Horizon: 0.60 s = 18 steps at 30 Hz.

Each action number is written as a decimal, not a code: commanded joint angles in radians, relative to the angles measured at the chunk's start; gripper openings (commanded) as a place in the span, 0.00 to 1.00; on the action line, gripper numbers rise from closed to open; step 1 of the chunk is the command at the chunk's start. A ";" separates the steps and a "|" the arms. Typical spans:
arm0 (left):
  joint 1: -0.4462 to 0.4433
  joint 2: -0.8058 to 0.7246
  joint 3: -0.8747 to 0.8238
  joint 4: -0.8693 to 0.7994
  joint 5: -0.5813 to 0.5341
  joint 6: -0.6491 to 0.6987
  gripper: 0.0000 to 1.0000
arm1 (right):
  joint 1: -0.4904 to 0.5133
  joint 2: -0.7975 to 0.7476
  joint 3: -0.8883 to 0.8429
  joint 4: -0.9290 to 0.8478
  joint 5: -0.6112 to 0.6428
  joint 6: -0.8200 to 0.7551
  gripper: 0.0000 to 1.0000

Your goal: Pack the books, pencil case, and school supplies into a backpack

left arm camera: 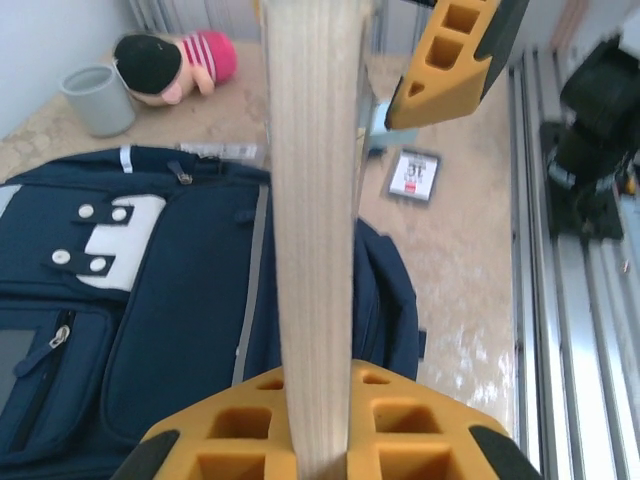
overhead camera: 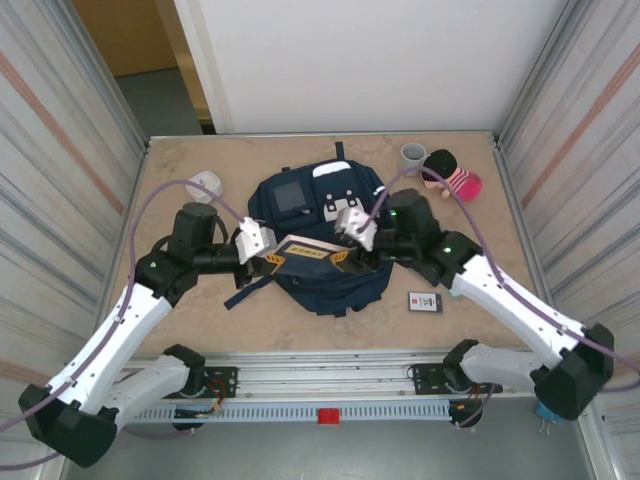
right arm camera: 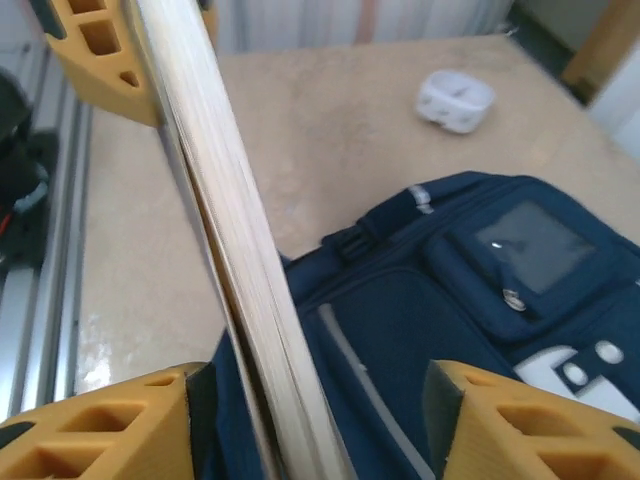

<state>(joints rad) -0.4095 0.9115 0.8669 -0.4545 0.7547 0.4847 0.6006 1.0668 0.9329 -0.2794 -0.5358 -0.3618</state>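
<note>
Book (overhead camera: 305,250): held over the backpack (overhead camera: 330,290), between both grippers.
Left gripper (left arm camera: 320,420): clamped on the book's page edge.
Right gripper (right arm camera: 310,410): fingers apart, book just beside one.
Black labelled rectangle (overhead camera: 425,301): on the table beside the backpack.

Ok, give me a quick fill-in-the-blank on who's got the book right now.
1. The left tool is clamped shut on the ___.
2. The jaws of the right tool stand ___ around the book.
3. The book hangs over the blue ___.
4. The black card lies on the table to the ___ of the backpack.
Missing words: book; open; backpack; right.
</note>
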 commanded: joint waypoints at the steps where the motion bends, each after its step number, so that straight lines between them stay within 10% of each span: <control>1: 0.053 -0.035 -0.063 0.354 0.221 -0.236 0.00 | -0.114 -0.122 -0.134 0.251 -0.219 0.267 0.64; 14: 0.055 0.046 -0.099 0.775 0.364 -0.547 0.00 | -0.205 -0.106 -0.280 0.712 -0.442 0.697 0.70; 18: 0.046 0.062 -0.100 0.802 0.357 -0.561 0.00 | -0.206 -0.044 -0.253 0.793 -0.511 0.769 0.57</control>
<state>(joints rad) -0.3553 0.9718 0.7635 0.2321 1.0679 -0.0219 0.4034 0.9874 0.6491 0.3817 -0.9611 0.2913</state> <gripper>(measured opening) 0.106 0.625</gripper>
